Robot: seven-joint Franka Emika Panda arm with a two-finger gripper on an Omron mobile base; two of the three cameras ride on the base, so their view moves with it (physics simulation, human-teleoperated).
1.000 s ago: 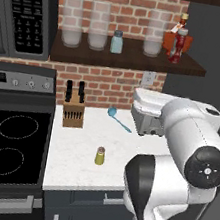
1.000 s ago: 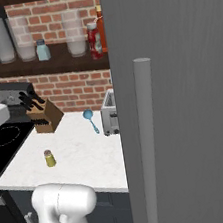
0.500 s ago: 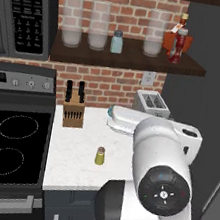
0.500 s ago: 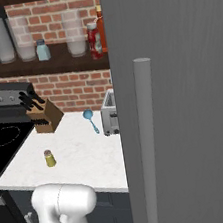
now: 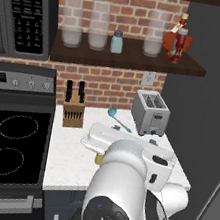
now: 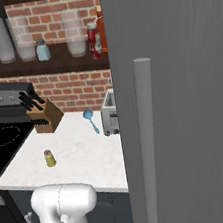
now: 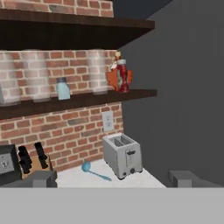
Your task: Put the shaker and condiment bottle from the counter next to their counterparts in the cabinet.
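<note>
The yellow-green shaker [image 6: 50,158] is seen upright on the white worktop [image 6: 85,158], in front of the knife block [image 6: 42,116], well apart from the toaster [image 6: 109,114]. In the left base view it is mostly hidden behind the white arm. The red condiment bottle [image 5: 179,45] is placed on the dark wooden cabinet shelf [image 5: 126,56] at its right end, just beside the orange-red flask [image 5: 170,38]. The pale blue shaker [image 5: 117,41] is set on the same shelf between glass jars [image 5: 99,26]. A blue spoon [image 5: 117,117] is laid on the worktop between knife block and toaster. The end effector [image 7: 111,178] is spread wide, nothing held, pointed toward the toaster and shelf. A stove [image 5: 10,141] is seen left of the worktop.
</note>
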